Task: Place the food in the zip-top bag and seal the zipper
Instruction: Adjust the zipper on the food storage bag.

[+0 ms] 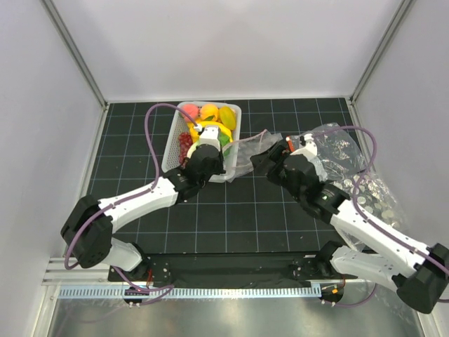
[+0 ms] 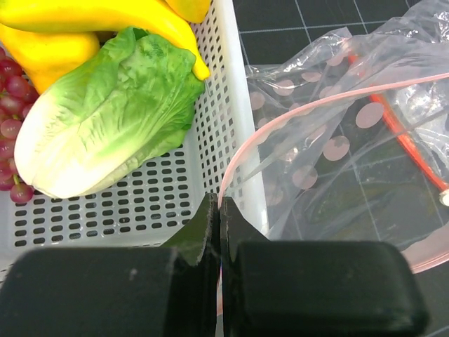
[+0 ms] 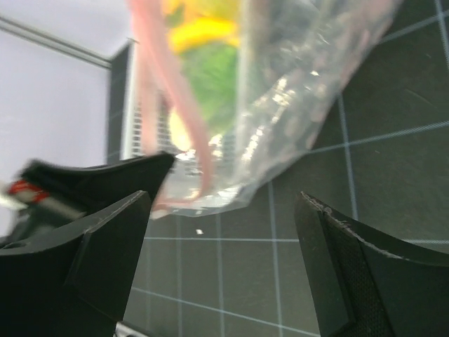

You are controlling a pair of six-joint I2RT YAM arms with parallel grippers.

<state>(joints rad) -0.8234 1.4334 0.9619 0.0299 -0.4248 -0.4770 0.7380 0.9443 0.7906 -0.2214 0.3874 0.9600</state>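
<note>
- Top view: the left gripper (image 1: 223,168) is at the near right corner of the white basket (image 1: 174,137). The zip-top bag (image 1: 245,149) lies between its fingers and those of the right gripper (image 1: 257,160).
- Left wrist view: the fingers (image 2: 203,232) are clenched on the bag's mouth edge – the pink zipper (image 2: 316,105) curves up and to the right from their tips. The dotted bag spreads to the right of the fingers. To their left, inside the basket, lie the cabbage (image 2: 105,119), the banana (image 2: 105,14) and the grapes (image 2: 8,98).
- Right wrist view: the fingers (image 3: 84,239) stand wide apart and grasp nothing. The bag hangs just beyond the tips – nearer the finger at the left of this view. I cannot tell if the zipper touches it.
</note>
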